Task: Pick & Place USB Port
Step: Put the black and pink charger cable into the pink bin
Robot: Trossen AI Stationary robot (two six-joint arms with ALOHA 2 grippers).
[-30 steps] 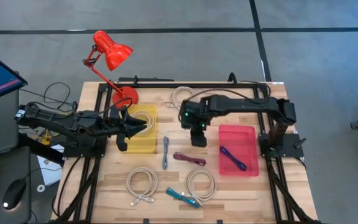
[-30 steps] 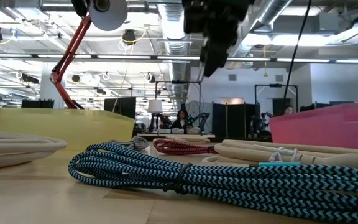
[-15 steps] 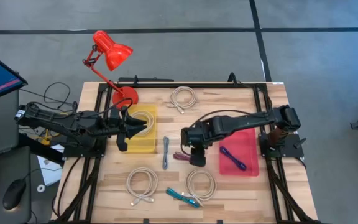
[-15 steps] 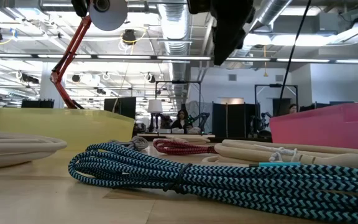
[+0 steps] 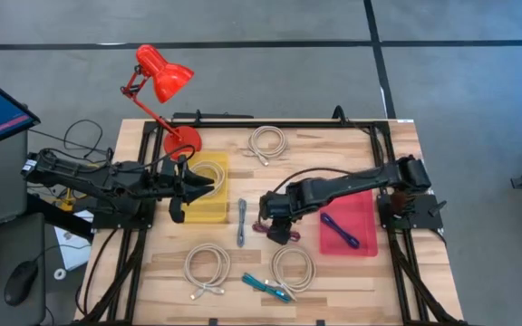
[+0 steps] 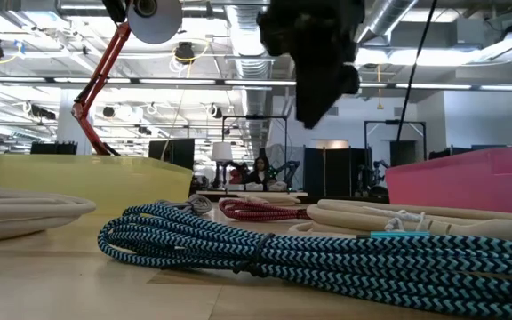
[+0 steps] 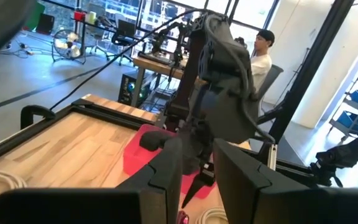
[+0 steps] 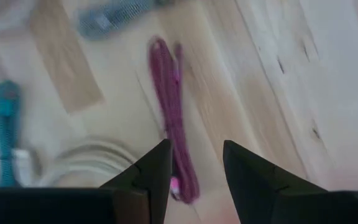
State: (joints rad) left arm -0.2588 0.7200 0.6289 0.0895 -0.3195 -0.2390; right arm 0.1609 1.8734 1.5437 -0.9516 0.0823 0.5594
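A maroon cable point(image 5: 287, 234) lies flat on the wood, just left of the pink bin point(image 5: 362, 192); the right wrist view shows it as a folded magenta bundle point(image 8: 172, 121). My right gripper point(image 5: 274, 225) hovers over it with open fingers, the cable running up between them in the right wrist view point(image 8: 194, 177). In the low view the right gripper point(image 6: 314, 67) hangs well above the red cable point(image 6: 260, 210). My left gripper point(image 5: 178, 192) waits, mostly shut, at the yellow bin point(image 5: 208, 206).
A purple cable point(image 5: 340, 231) lies in the pink bin. On the table lie a grey-blue cable point(image 5: 241, 222), a teal cable point(image 5: 267, 286) and three white coils point(image 5: 206, 268) point(image 5: 294, 268) point(image 5: 266, 141). A red lamp point(image 5: 162, 80) stands at the far left corner.
My right gripper has travelled from the table's middle toward the near edge and slightly left, and now hangs over the maroon cable. Its arm has stretched out across the pink bin. The cables have stayed where they were.
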